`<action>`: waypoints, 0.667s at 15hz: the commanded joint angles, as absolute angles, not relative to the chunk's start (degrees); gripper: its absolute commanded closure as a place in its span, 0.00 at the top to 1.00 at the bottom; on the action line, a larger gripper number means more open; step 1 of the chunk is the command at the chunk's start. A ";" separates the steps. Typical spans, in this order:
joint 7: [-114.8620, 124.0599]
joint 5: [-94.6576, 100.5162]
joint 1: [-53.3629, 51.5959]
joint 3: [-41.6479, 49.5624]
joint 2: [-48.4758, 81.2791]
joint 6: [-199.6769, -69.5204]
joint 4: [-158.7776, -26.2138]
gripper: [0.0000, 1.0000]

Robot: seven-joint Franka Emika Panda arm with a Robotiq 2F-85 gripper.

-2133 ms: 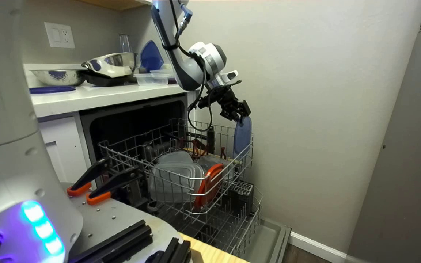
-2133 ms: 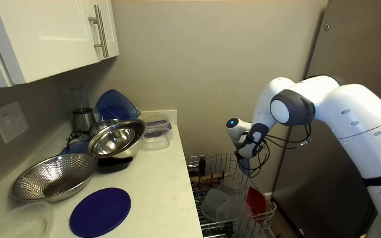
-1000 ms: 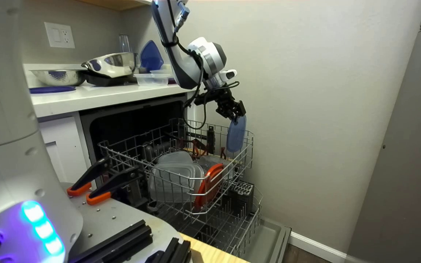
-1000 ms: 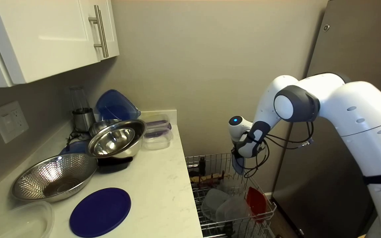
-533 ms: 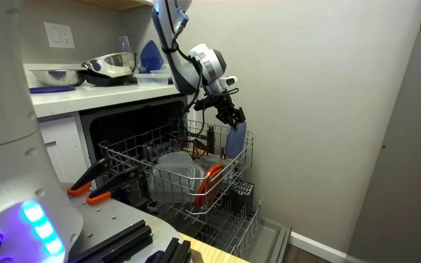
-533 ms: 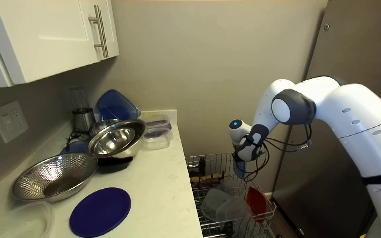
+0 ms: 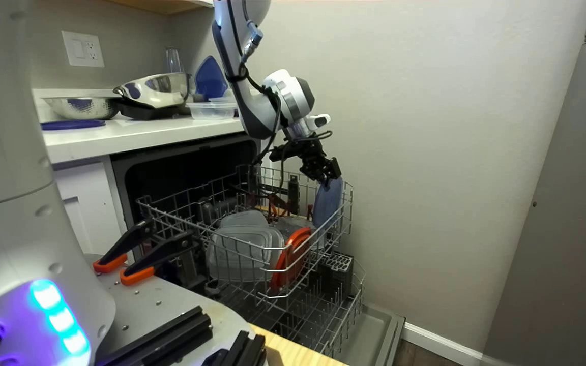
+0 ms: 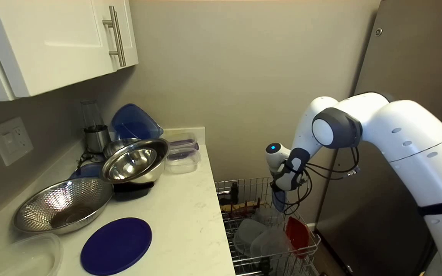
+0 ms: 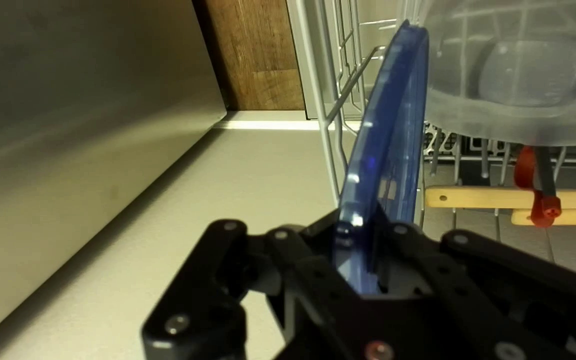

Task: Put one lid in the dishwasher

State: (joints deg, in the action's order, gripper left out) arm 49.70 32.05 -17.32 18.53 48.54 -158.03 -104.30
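Wrist view: gripper (image 9: 357, 230) pinching the lid (image 9: 385, 120) by its six-o'clock edge, presumably leaving the twelve-o'clock end free to slot upright into the dishwasher rack (image 9: 351, 84).

White tabletop (image 8: 196, 222) held: one perforated metal colander (image 8: 65, 205); one round dark-blue disc (image 8: 116, 246), which lay flat near it; one steel bowl (image 8: 155, 171), tilted, which stood above a black item (image 8: 132, 191); beside the bowl, clear plastic containers (image 8: 182, 165). Overhead hung one white cabinet (image 8: 60, 42), metal handle (image 8: 118, 36) fitted.
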 commanded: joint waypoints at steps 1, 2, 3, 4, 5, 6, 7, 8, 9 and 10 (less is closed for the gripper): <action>45.84 29.43 -17.60 18.60 50.53 -159.23 -103.62 0.03; 45.07 29.12 -17.61 18.42 51.00 -159.18 -103.38 0.03; 44.64 28.89 -17.73 18.34 51.57 -159.24 -103.11 0.03; 43.95 28.55 -17.80 18.25 52.02 -159.20 -102.87 0.03; 43.47 28.20 -17.89 18.19 52.52 -159.17 -102.56 0.03; 42.93 27.80 -17.99 18.17 52.96 -159.12 -102.28 0.03; 42.28 27.28 -18.03 18.08 53.32 -159.03 -101.99 0.03; 41.63 26.78 -18.15 18.10 53.69 -158.96 -101.71 0.03; 41.09 26.41 -18.26 18.12 53.96 -158.84 -101.46 0.03; 40.70 26.15 -18.45 18.26 54.23 -158.72 -101.22 0.03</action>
